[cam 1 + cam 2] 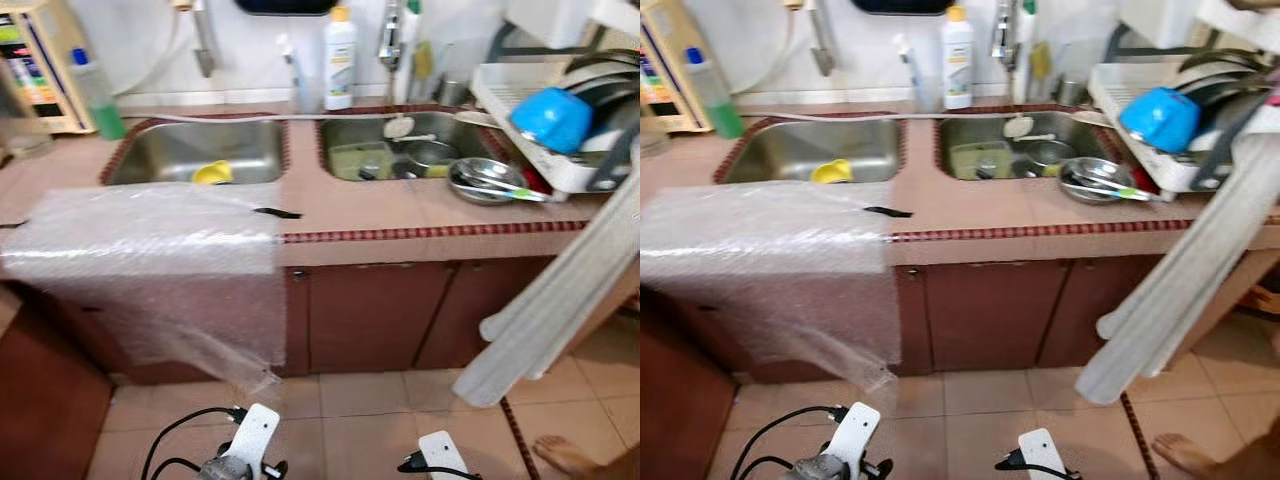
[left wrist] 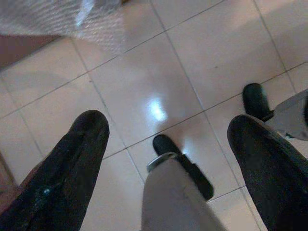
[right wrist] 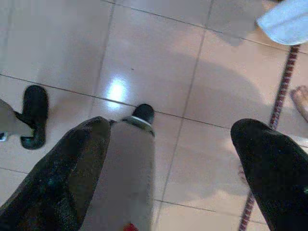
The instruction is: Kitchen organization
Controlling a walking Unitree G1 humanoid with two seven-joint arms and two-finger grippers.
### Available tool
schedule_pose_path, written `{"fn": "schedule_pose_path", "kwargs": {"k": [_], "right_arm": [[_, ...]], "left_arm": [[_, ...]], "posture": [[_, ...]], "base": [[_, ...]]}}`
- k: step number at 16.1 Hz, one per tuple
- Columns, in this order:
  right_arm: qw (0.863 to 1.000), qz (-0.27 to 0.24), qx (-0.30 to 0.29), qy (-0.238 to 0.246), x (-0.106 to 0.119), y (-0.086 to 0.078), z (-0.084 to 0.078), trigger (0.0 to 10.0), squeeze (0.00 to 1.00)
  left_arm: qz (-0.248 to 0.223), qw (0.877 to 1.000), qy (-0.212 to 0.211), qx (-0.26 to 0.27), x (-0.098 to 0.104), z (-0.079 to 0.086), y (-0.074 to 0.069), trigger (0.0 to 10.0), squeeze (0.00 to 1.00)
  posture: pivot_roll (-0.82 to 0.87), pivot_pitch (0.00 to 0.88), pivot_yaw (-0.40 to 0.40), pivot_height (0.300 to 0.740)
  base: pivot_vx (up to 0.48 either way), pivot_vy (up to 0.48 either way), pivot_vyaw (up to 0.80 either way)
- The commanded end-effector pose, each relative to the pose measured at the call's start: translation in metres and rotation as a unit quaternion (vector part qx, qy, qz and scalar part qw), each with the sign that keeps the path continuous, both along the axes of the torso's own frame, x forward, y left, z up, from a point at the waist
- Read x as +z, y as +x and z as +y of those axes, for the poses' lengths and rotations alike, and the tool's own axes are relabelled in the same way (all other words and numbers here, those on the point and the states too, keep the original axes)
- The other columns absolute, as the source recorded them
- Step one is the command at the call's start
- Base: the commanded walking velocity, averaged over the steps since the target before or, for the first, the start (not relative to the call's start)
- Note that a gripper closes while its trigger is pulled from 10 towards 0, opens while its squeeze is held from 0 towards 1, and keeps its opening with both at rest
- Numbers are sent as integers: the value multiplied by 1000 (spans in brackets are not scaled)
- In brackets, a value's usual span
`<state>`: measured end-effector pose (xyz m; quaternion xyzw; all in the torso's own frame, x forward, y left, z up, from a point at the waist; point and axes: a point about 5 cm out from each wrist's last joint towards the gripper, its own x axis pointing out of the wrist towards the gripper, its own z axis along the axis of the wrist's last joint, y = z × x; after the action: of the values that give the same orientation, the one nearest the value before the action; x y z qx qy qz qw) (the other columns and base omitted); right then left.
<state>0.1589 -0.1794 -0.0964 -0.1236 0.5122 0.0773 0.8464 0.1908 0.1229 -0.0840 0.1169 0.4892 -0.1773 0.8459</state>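
Observation:
A tiled counter (image 1: 380, 205) holds a double steel sink. The left basin (image 1: 190, 150) has a yellow item (image 1: 212, 173) in it. The right basin (image 1: 405, 150) holds a green container (image 1: 360, 160), a pot (image 1: 430, 155) and a ladle (image 1: 400, 126). A steel bowl (image 1: 483, 180) with a green-handled utensil sits at the sink's right rim. A white dish rack (image 1: 540, 140) carries a blue bowl (image 1: 552, 118) and plates. Both arms hang low over the floor tiles. My left gripper (image 2: 168, 144) and right gripper (image 3: 168, 159) are open and hold nothing.
Bubble wrap (image 1: 150, 260) drapes over the counter's left part and the cabinet front. A small black item (image 1: 277, 213) lies beside it. A white soap bottle (image 1: 339, 60) and green bottle (image 1: 98, 95) stand behind the sinks. Long pale strips (image 1: 560, 300) lean at right. A person's bare foot (image 1: 565, 455) is nearby.

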Motion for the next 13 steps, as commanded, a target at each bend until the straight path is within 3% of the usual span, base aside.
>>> {"fn": "schedule_pose_path", "kwargs": {"k": [1,13], "right_arm": [[1000,5,1,2,-1,-1,2,10000,0],[1000,8,16,-3,-1,0,7,10000,0]], "left_arm": [[4,1000,1,-5,-1,3,-2,10000,0],[0,1000,2,-2,2,3,3,10000,0]], "posture": [[21,0,52,740],[20,0,49,740]], "base": [[0,-330,0],[0,-389,0]]}}
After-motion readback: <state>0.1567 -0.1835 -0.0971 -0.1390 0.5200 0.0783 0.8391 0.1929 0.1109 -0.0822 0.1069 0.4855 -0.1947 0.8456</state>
